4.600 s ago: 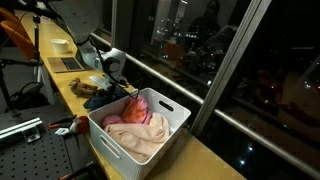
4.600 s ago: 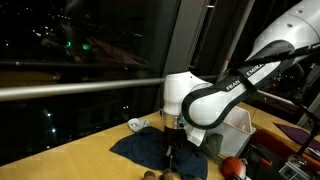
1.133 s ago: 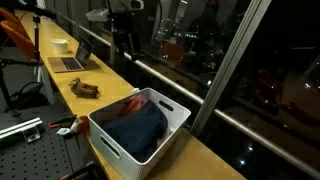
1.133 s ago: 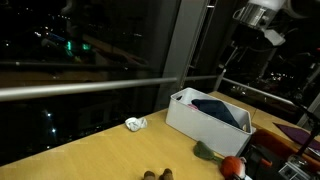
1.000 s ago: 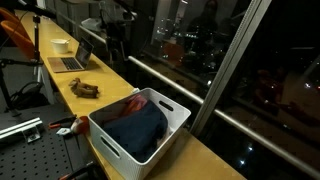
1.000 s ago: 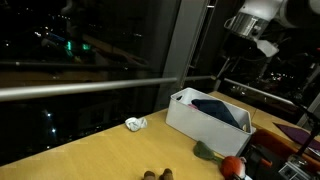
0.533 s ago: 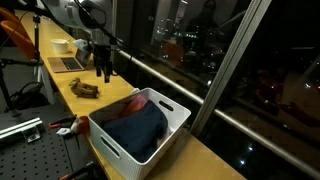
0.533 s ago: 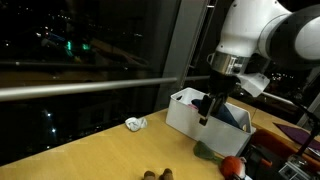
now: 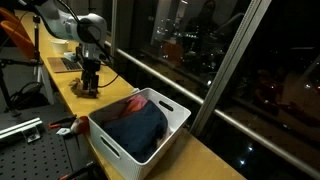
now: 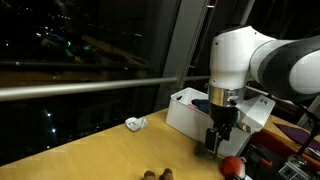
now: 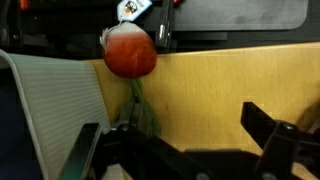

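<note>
My gripper (image 11: 180, 140) is open, and mostly bare wooden tabletop shows between its two black fingers. It hangs low over the table, just past the end of the white basket (image 10: 185, 112). In the wrist view a green cloth (image 11: 141, 108) lies by one finger. Beyond the cloth is a red ball (image 11: 128, 52), and the basket wall (image 11: 45, 105) fills the left side. In both exterior views the gripper (image 9: 90, 84) (image 10: 214, 145) points down. The green cloth (image 10: 204, 150) and the red ball (image 10: 232, 167) lie close beside it. A dark blue cloth (image 9: 138, 125) fills the basket.
A brown object (image 9: 84, 91) lies on the table under the arm. A crumpled white scrap (image 10: 135, 124) and small brown pieces (image 10: 154, 175) sit further along the table. A laptop (image 9: 66, 63) stands behind the arm. The window rail (image 9: 170, 80) runs along the table's far edge.
The arm has come down from high above the basket to just over the table beside it. The jaws have opened from nearly shut.
</note>
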Robot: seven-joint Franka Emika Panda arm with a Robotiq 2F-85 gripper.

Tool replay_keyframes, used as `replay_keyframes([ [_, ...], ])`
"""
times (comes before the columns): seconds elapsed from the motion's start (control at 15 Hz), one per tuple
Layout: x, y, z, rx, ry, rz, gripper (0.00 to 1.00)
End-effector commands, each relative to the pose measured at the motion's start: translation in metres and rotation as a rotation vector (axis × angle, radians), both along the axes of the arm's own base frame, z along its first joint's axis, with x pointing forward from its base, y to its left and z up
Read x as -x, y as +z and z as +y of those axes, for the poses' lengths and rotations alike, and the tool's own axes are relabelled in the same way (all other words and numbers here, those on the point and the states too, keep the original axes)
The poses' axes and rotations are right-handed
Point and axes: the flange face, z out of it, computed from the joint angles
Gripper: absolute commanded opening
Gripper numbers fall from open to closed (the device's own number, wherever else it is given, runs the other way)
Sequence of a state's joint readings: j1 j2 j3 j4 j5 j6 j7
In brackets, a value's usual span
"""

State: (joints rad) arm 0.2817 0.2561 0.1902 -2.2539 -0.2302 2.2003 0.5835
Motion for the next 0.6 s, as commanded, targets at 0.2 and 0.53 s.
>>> replay_keyframes([
  [0.2,0.036,-0.019,-0.041,0.1,-0.091,0.049,1.0],
  [0.53,0.05,-0.047,-0.063,0.153,-0.121,0.032,1.0],
])
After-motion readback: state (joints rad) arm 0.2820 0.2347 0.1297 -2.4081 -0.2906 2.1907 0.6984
